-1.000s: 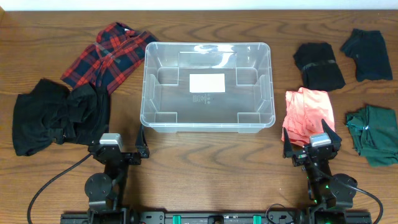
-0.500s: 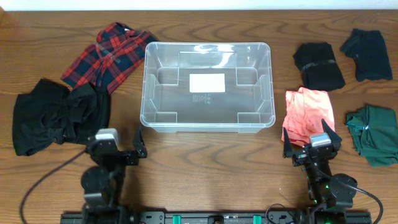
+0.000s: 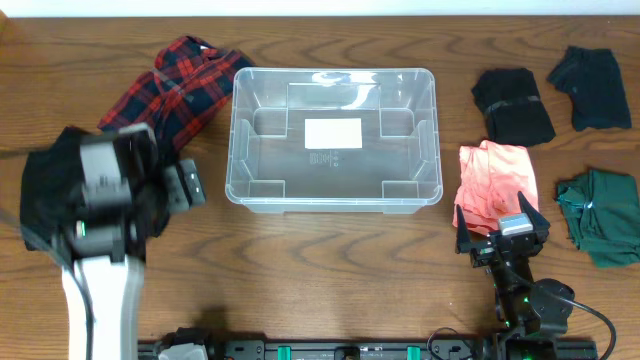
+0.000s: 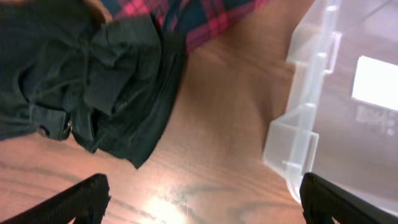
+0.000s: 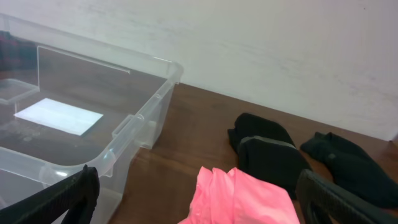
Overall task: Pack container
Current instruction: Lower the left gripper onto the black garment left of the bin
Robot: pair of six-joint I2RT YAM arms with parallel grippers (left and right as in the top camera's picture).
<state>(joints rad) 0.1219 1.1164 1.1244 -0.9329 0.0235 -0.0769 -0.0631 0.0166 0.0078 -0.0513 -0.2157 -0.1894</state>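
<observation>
Left claw [image 4: 208, 200] beside black clothing [image 4: 93, 81]
Both gaped wide (right claw [image 5: 199, 199] at the near edge of the pink cloth); container [image 3: 333, 135] central.

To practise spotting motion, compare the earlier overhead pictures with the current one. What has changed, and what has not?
The left arm lifted from its place at the table's front edge and swung left, over the black garment. The left claw is open and holds nothing. The right claw, the container and the other clothes stayed put.

The container [image 3: 330, 201] is clear, its label [image 3: 333, 133] white; the shirt [image 3: 185, 75] red-and-navy plaid, the cloth [image 3: 495, 175] coral-pink, the desk [image 3: 330, 270] brown.
</observation>
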